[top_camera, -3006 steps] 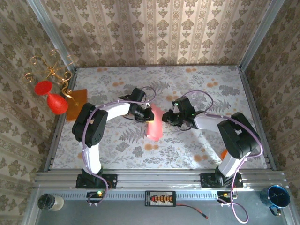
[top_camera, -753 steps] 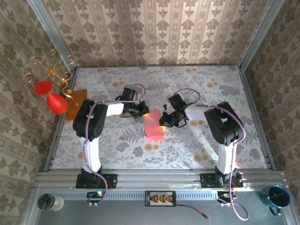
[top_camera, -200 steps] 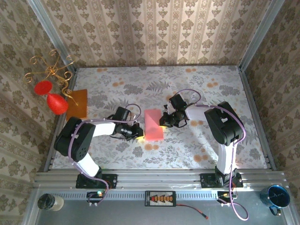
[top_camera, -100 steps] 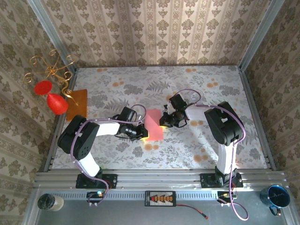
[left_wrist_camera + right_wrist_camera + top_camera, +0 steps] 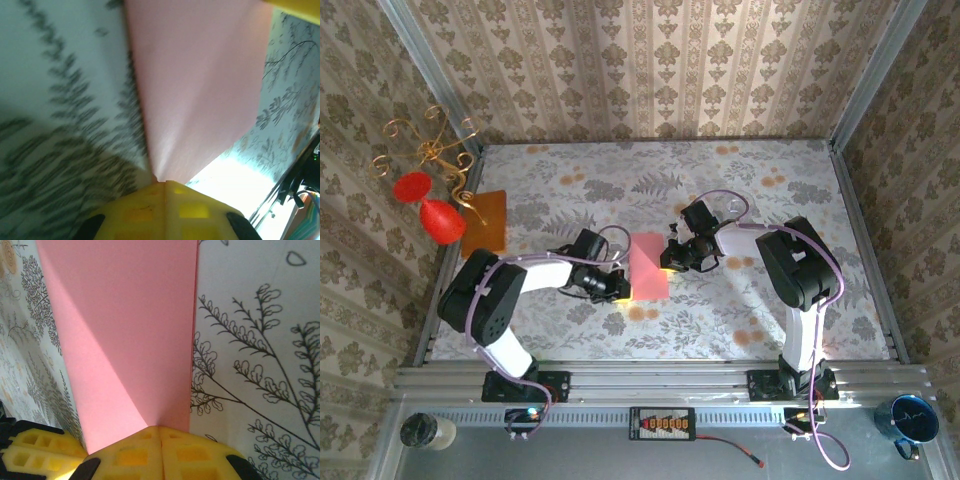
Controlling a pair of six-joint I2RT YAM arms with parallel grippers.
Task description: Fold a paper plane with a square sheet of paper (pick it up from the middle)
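The square sheet of paper is salmon pink and lies folded into a narrow oblong mid-table, not in the shape of a paper plane. My left gripper is shut, and its yellow tips touch the sheet's lower left corner. My right gripper is at the sheet's right edge. Its jaws are shut on that edge, where the paper bends up into them. The left gripper's yellow fingers show in the right wrist view.
A darker orange sheet lies at the table's left edge beside a gold stand with red goblets. Metal rails and patterned walls close the table in. A blue mug stands off the table at the near right.
My left gripper, shut throughout, slid toward the table's near edge from beside the sheet to its lower left corner. The sheet's left side shifted slightly. The right arm has lowered its gripper onto the sheet's edge.
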